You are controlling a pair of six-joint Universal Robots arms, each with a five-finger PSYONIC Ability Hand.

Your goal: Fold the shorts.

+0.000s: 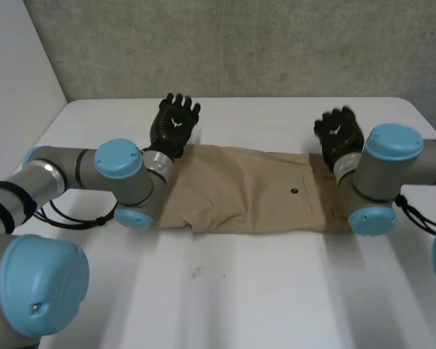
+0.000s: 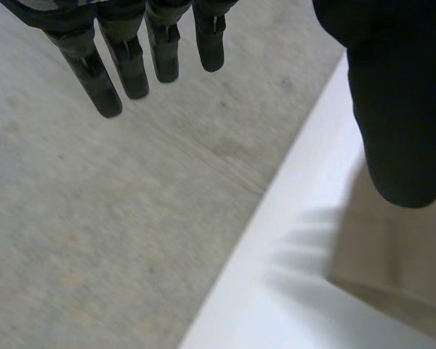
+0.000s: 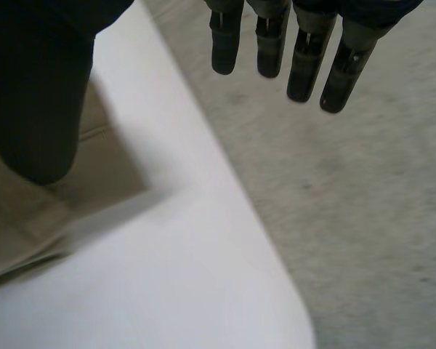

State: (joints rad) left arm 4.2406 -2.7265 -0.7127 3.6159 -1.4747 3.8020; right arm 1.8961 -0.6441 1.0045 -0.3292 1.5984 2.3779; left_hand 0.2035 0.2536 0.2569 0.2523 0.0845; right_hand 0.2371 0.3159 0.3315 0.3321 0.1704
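Note:
Tan shorts (image 1: 254,193) lie flat across the middle of the white table (image 1: 276,291), folded into a long band with a small dark button showing. My left hand (image 1: 173,123) hovers above the band's left end, fingers (image 2: 131,65) straight and spread, thumb over the cloth's corner (image 2: 392,262). Over the right end my right hand (image 1: 339,134) is raised the same way, with straight fingers (image 3: 305,65) and its thumb above the cloth's corner (image 3: 94,167). Neither hand holds cloth.
The table's far edge (image 1: 276,99) runs just beyond both hands, with grey floor (image 2: 94,218) behind it. My left arm's wrist (image 1: 123,171) rests by the shorts' left end and my right arm's wrist (image 1: 385,171) by the right end.

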